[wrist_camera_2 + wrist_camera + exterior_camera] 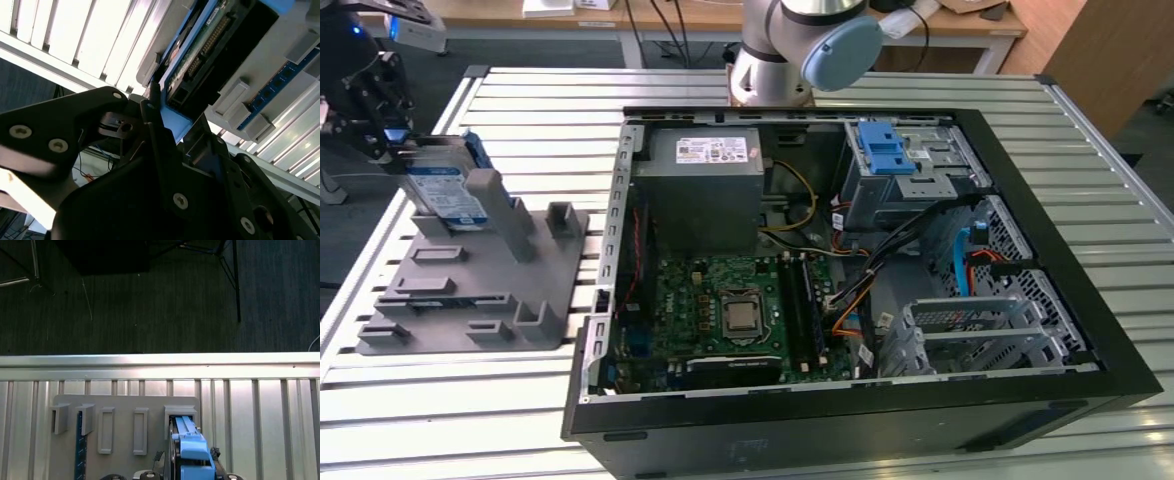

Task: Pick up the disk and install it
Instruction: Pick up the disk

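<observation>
The disk, silver with a white-and-blue label and a blue carrier, stands upright in a slot of the grey holder block at the exterior view's left. My gripper is at the disk's upper edge. In the second wrist view my black fingers press on the blue carrier's end, and the disk's circuit-board side runs away from them. In the first wrist view the blue carrier sits in the holder's slot.
An open computer case takes up the middle and right of the slatted metal table. Inside it are a grey power-supply box, a motherboard and a metal drive cage with a blue latch. The arm's base stands behind the case.
</observation>
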Controlling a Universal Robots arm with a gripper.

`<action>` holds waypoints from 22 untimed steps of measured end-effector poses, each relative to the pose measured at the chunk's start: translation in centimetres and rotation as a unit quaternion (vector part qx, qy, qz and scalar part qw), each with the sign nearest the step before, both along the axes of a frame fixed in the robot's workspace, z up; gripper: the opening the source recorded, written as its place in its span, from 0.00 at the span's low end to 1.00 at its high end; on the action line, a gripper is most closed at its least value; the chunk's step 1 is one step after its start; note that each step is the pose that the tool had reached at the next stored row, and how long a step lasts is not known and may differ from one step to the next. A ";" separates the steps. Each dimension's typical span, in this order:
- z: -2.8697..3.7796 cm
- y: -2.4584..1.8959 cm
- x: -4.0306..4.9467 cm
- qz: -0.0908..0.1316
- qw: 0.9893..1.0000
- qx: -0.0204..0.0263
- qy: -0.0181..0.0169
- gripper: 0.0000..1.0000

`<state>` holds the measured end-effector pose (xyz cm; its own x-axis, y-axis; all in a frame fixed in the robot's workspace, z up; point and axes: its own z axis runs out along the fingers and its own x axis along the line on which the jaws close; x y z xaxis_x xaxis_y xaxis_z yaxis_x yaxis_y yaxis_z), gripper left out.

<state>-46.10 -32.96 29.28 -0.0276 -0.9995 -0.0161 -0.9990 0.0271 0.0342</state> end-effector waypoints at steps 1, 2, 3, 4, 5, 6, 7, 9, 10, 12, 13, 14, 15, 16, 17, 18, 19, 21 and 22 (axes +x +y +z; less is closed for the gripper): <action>-0.04 0.00 0.00 0.000 1.000 0.000 0.000 0.44; -0.04 0.00 0.00 0.000 1.000 0.000 0.000 0.44; -0.04 0.00 0.00 0.000 1.000 0.000 0.000 0.44; -0.05 0.00 0.00 0.000 1.000 0.000 0.000 0.44; -0.07 0.00 0.00 0.000 1.000 0.000 0.000 0.43; -0.06 0.00 0.00 0.000 1.000 0.000 0.000 0.43; -0.06 0.00 0.00 0.000 1.000 0.000 0.000 0.36; -0.07 0.00 0.00 0.000 1.000 0.000 0.000 0.36; -0.07 0.00 0.00 0.000 1.000 0.000 0.000 0.36; -0.07 0.00 0.00 0.000 1.000 0.000 0.000 0.36; -0.08 0.00 0.00 0.000 1.000 0.000 0.000 0.36; -0.08 0.00 0.00 0.000 1.000 0.000 0.000 0.36; -0.08 0.00 0.00 0.000 1.000 0.000 0.000 0.36; -0.08 0.00 0.00 0.000 1.000 0.000 0.000 0.36; -0.07 0.00 0.00 0.000 1.000 0.000 0.000 0.36; -0.03 0.00 0.00 0.000 1.000 0.000 0.000 0.36; 0.04 0.00 0.00 0.000 1.000 0.000 0.000 0.36; 0.07 0.00 0.00 0.000 1.000 0.000 0.000 0.36; 0.09 0.00 0.00 0.000 1.000 0.000 0.000 0.36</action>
